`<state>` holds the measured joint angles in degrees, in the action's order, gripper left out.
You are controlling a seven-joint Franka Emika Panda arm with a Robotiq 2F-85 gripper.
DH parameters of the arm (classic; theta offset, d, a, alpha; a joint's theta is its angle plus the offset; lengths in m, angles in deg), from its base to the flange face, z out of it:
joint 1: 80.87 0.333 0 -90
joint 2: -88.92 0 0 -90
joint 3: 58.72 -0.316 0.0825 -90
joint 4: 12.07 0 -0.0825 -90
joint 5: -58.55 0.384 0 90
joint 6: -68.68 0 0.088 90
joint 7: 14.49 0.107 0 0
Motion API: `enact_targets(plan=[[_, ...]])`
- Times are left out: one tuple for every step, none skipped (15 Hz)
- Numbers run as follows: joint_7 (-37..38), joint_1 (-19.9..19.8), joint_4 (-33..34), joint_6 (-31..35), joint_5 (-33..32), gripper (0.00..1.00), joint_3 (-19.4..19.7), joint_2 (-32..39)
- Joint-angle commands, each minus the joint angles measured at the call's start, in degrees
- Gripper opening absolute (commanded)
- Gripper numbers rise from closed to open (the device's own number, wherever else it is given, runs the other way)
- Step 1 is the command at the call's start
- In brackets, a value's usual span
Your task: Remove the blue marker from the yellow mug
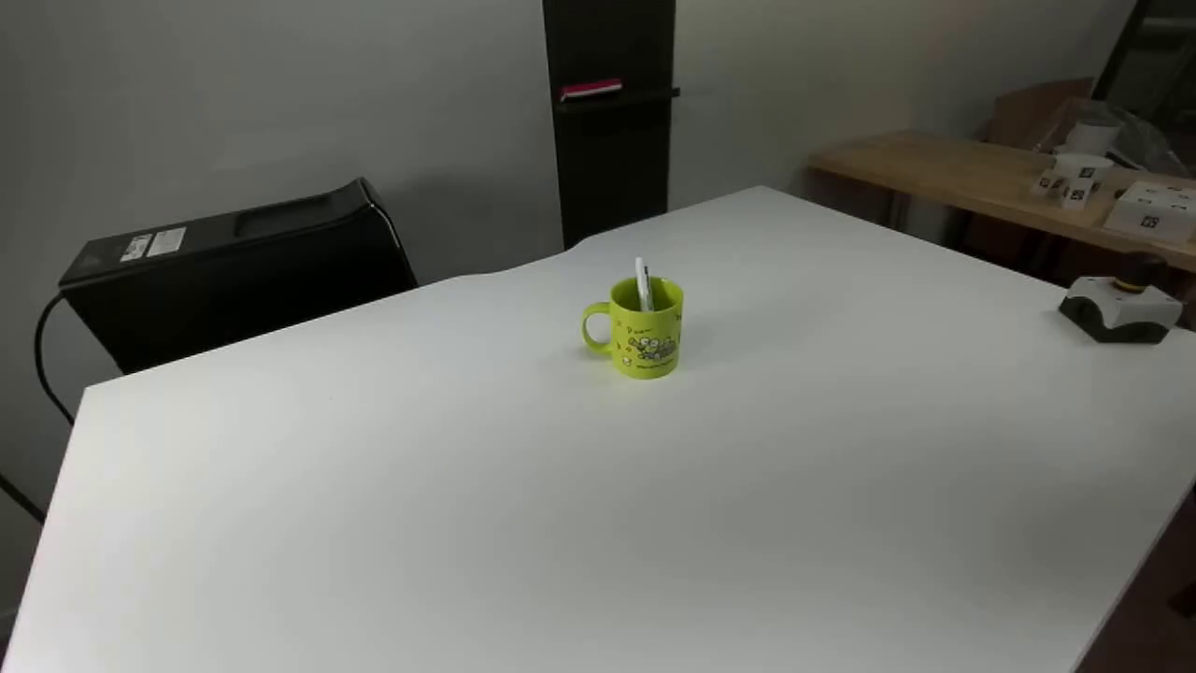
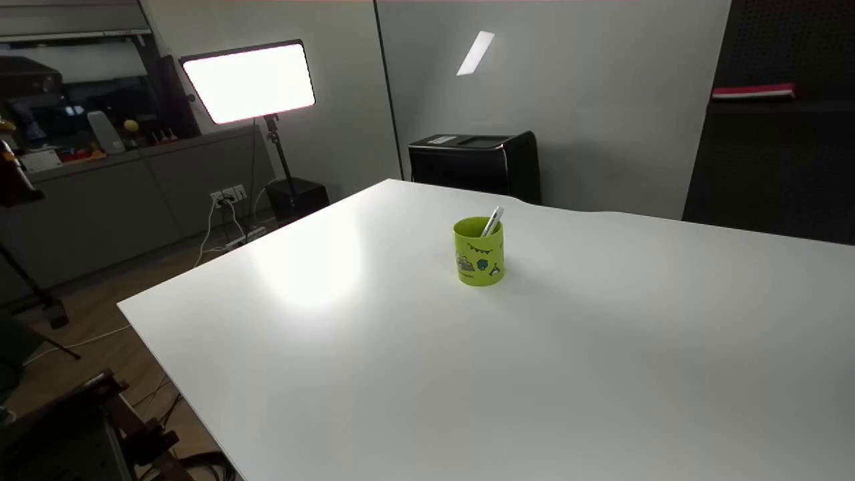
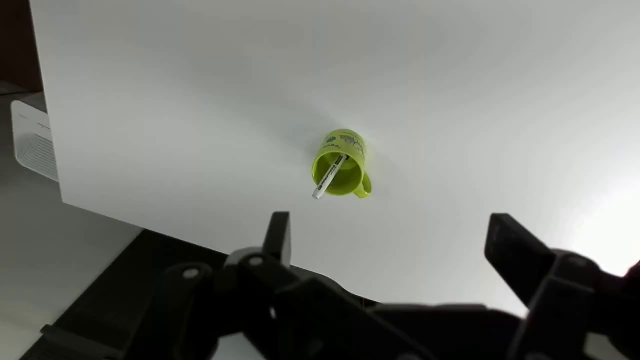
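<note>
The yellow mug (image 1: 645, 357) stands upright on the white table, with its handle to the left in an exterior view. It also shows in an exterior view (image 2: 479, 260) and in the wrist view (image 3: 345, 140). The blue marker (image 1: 643, 280) leans inside the mug, its white end sticking out above the rim. It also shows in an exterior view (image 2: 493, 222) and in the wrist view (image 3: 330, 177). No dark blue end is visible. My gripper (image 3: 389, 235) is open and empty in the wrist view, high above the table and apart from the mug. The exterior views do not show it.
The white table (image 1: 467, 523) has a wavy back edge. A black box-shaped unit (image 1: 243, 280) stands behind it. A white and black button box (image 1: 1121, 313) sits near the table's right edge. A bright lamp (image 2: 250, 83) stands beyond the table.
</note>
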<state>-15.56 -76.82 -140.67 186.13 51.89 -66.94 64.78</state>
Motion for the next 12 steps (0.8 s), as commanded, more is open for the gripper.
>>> enact_targets(plan=[[-0.39, -0.36, 2.05, 6.66, 1.6, 1.0, 2.99, 7.38], [-0.53, -0.7, 2.33, 8.72, 1.83, 1.0, 3.75, 9.62], [-0.21, -1.13, 2.56, 10.58, 1.71, 1.0, 4.25, 11.7], [-0.05, -1.55, 2.8, 12.6, 1.6, 1.0, 4.78, 14.03], [0.0, -1.86, 3.18, 14.12, 1.44, 1.0, 5.18, 16.11], [0.11, -2.2, 3.59, 15.9, 1.07, 1.0, 5.49, 18.42], [0.36, -2.51, 4.26, 17.33, 0.66, 1.0, 5.72, 20.8], [0.78, -2.77, 5.08, 18.66, 0.22, 1.0, 5.89, 23.14], [0.83, -2.88, 6.23, 19.34, 0.13, 1.0, 6.08, 25.57], [1.43, -2.99, 7.39, 19.12, -0.7, 1.0, 6.18, 27.63], [0.39, -2.9, 8.59, 18.17, -0.34, 1.0, 6.31, 29.32], [-0.12, -2.77, 4.14, 19.45, 0.5, 1.0, 6.27, 25.16]])
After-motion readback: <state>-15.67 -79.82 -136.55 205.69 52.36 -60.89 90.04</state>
